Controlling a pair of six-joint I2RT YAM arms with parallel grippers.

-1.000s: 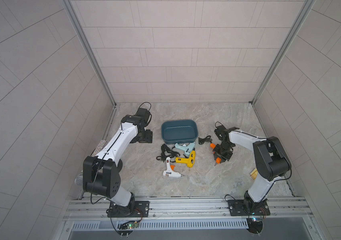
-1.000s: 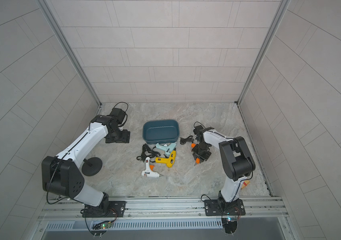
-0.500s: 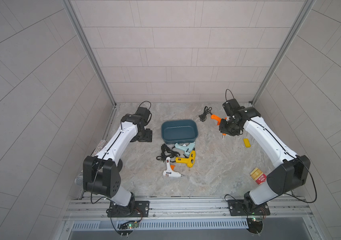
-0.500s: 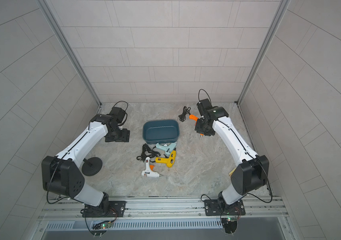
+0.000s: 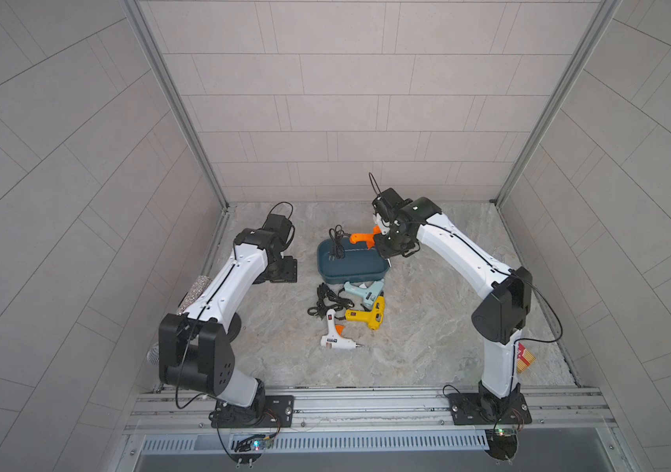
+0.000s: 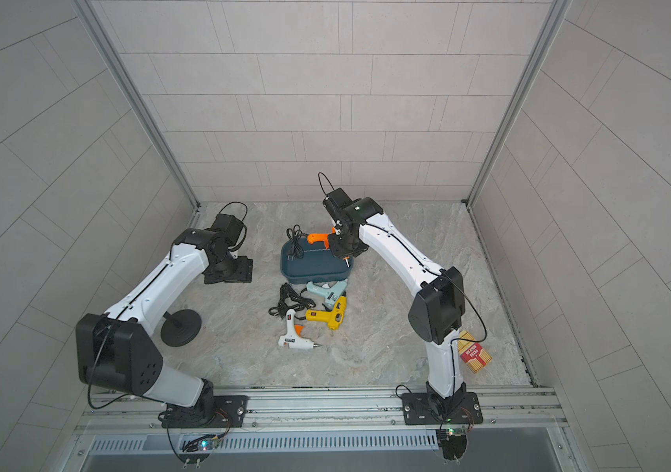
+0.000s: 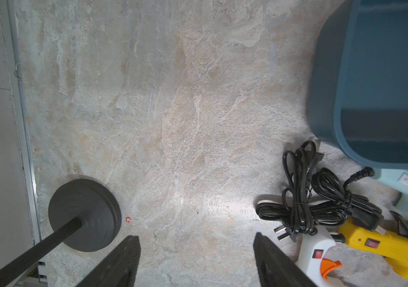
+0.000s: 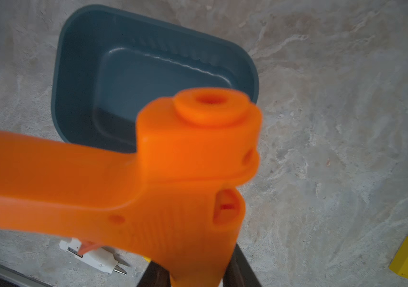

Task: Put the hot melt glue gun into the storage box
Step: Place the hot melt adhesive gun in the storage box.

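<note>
Right tool (image 5: 383, 242) grips orange glue gun (image 5: 361, 237) above marbled surface (image 5: 427, 318), grey-tiled walls (image 5: 325, 102) around; left tool (image 7: 198, 263) gapes.

The light blue glue gun (image 5: 364, 291), yellow glue gun (image 5: 366, 318), white glue gun (image 5: 334, 336) and tangled black cords (image 5: 327, 301) are crowding the near side of the storage box (image 5: 337, 276), the blue one lying against its wall. An orange glue gun (image 5: 362, 238) and its hanging cord (image 5: 337, 245) are occupying the air over the far rim. Right of the box, bare tabletop (image 5: 427, 310) is lying open.
</note>
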